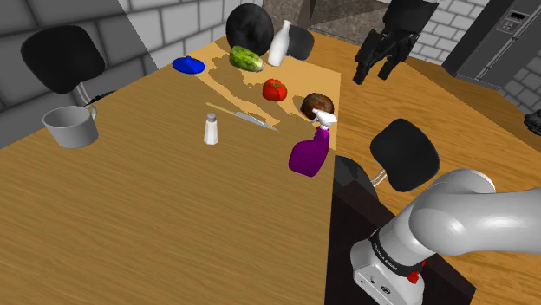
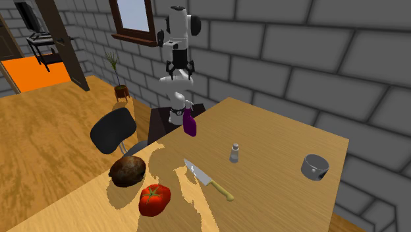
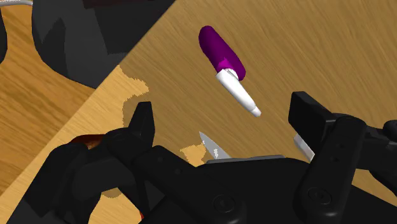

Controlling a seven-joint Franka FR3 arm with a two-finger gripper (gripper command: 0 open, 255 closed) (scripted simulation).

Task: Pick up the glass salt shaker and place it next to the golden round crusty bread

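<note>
The gripper [image 1: 371, 74] hangs way up in the air, roughly over the blade-tip end of the knife [image 1: 244, 118]. Its fingers are spread wide with nothing between them, so it has no hold on anything. Working outward from the arm, the purple spray bottle [image 1: 310, 152] comes first, standing on the arm's side of the knife just off the blade tip. Next is the salt shaker [image 1: 211, 128], upright on the table [image 1: 173, 225] near the knife's handle end, on that same arm side and clear of the knife. Beyond the knife's tip sits the brown round bread [image 1: 317, 104], and the tomato [image 1: 275, 89] is about as close to the tip, off to the side of the blade. About the shaker itself: it's a small, narrow thing with a pale body and a darker cap. My guess is it's light and rigid with smooth sides, so it's more likely to slip or tip over than to squash. If it really is glass like the task says, I wouldn't crush it or drop it either. I'd come straight down over it and pinch across the body around mid-height, below the cap, where the sides look straight. Grabbing the cap seems like asking for it to swing or pop loose. The knife handle is close by, so the fingers want to straddle the shaker without bumping it. For the drop-off I'd pick bare table on the bread's knife side and set it down gently upright.
</note>
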